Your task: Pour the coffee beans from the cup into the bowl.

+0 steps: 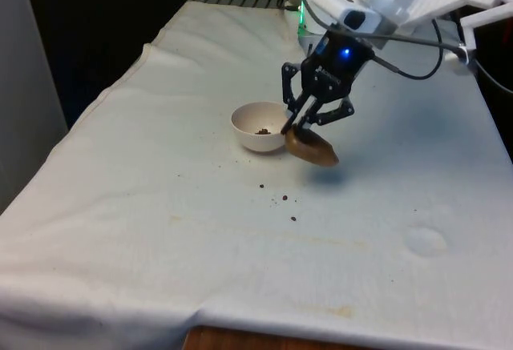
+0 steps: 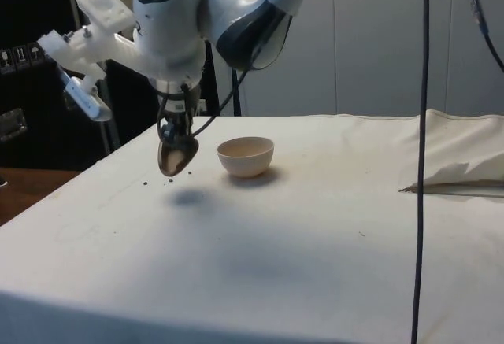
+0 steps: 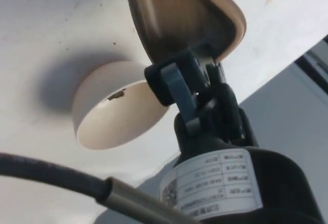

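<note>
A brown cup (image 1: 313, 148) hangs tilted on its side just above the cloth, held by its rim in my gripper (image 1: 293, 128). The cup sits right beside the white bowl (image 1: 260, 126), on the front view's right of it. In the side view the cup (image 2: 176, 157) hangs left of the bowl (image 2: 246, 156), a little apart. The wrist view looks into the cup (image 3: 179, 14), whose inside appears empty, with the fingers (image 3: 177, 88) pinching its rim. The bowl (image 3: 115, 108) holds a few coffee beans (image 1: 262, 131) at its bottom.
Several loose beans (image 1: 283, 199) lie scattered on the white cloth nearer the camera than the bowl. A round dent (image 1: 426, 240) marks the cloth on the front view's right. Folded cloth (image 2: 461, 163) bunches at the side view's right edge.
</note>
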Available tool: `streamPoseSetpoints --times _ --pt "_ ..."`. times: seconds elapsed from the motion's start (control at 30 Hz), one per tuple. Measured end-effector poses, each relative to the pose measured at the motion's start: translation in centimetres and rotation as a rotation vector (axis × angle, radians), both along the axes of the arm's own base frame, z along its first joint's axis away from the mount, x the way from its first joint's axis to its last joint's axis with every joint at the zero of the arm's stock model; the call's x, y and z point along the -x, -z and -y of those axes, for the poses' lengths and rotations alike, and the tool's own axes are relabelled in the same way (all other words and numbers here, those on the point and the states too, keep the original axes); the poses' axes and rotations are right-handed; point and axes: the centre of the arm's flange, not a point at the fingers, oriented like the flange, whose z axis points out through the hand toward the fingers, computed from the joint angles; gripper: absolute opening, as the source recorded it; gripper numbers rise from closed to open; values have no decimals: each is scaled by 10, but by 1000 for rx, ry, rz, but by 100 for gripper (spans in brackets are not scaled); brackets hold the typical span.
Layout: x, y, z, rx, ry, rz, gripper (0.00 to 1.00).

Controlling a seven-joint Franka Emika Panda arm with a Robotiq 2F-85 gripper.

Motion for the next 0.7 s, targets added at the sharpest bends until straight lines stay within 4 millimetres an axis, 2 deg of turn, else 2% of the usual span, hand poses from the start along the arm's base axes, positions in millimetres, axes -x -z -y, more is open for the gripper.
streamPoseSetpoints --times 0.7 --pt "-20 3 19 -128 17 -36 0"
